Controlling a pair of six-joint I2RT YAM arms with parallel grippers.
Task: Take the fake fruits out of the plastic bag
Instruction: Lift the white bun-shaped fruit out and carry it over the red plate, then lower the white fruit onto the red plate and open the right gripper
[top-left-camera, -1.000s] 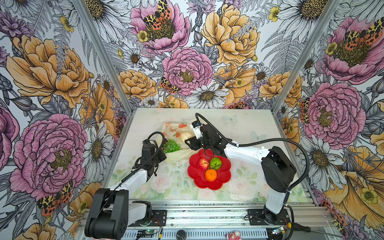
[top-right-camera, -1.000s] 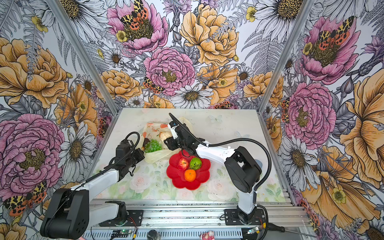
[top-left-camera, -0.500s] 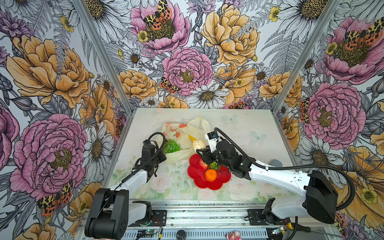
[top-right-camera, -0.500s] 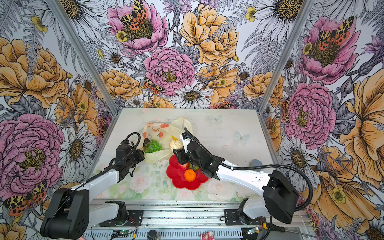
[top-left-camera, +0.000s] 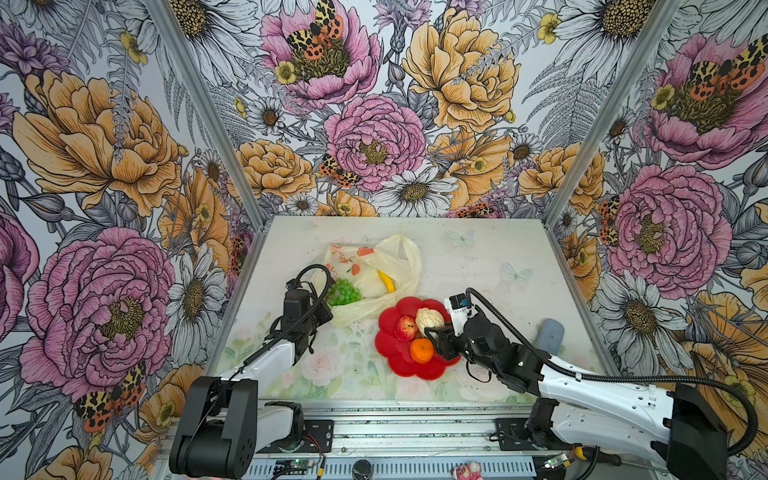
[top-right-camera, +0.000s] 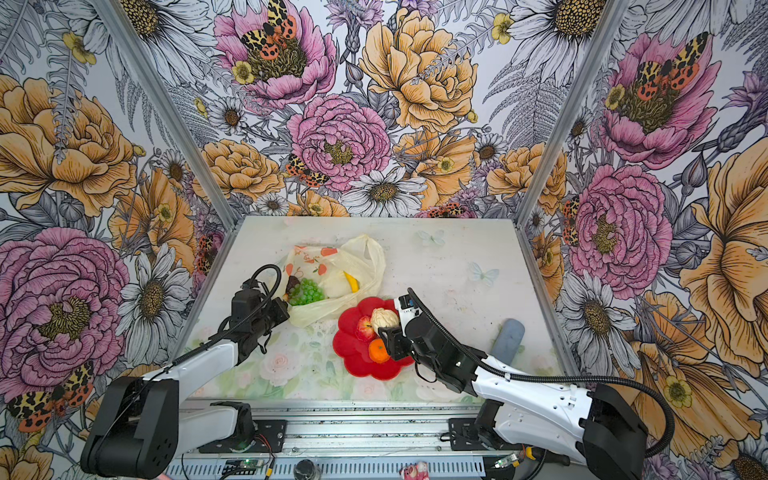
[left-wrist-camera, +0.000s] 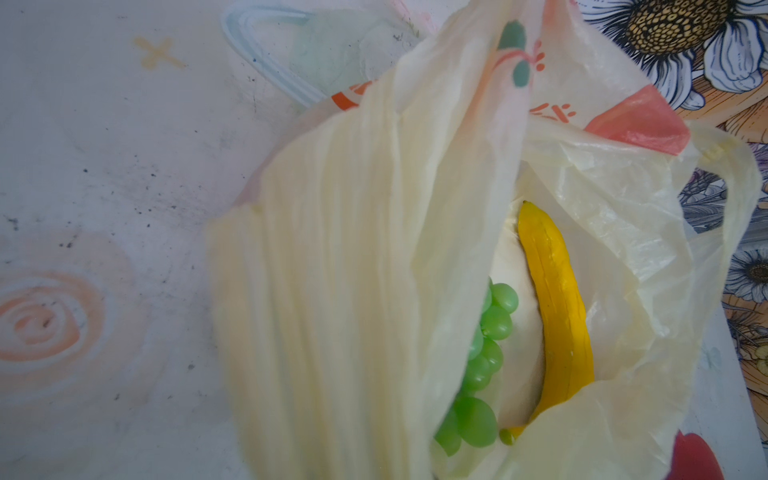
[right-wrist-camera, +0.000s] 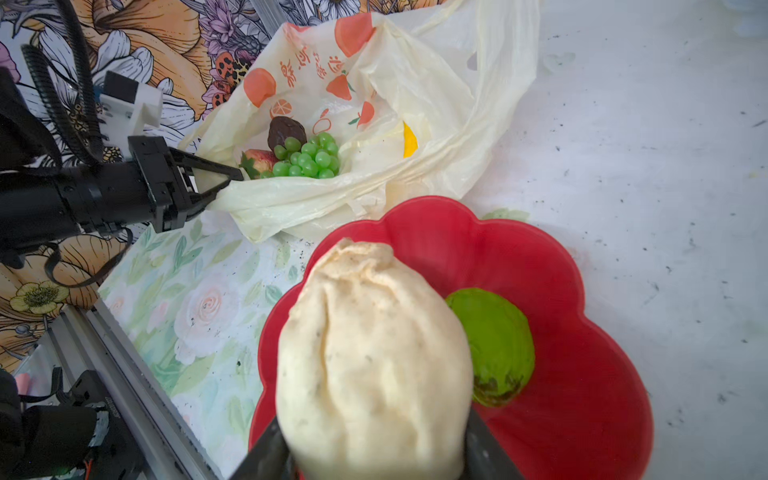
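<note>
The right gripper (right-wrist-camera: 374, 451) pinches the cream piece (right-wrist-camera: 370, 353) over the red plate (right-wrist-camera: 582, 332), which holds the apple (top-left-camera: 405, 328), orange (top-left-camera: 422, 350) and green fruit (right-wrist-camera: 494, 345). The left gripper (right-wrist-camera: 236, 174), pressed together, pinches the rim of the bag (right-wrist-camera: 436, 104). The bag lies just beside the plate with grapes (right-wrist-camera: 309, 160), banana (left-wrist-camera: 557, 316), plum (right-wrist-camera: 286, 129) and strawberry (right-wrist-camera: 259, 162) inside.

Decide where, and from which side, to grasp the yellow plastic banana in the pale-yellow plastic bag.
Probably the bare middle of the yellow plastic banana, from above, through the mouth of the pale-yellow plastic bag: it lies flat and slim, one tip under film.
</note>
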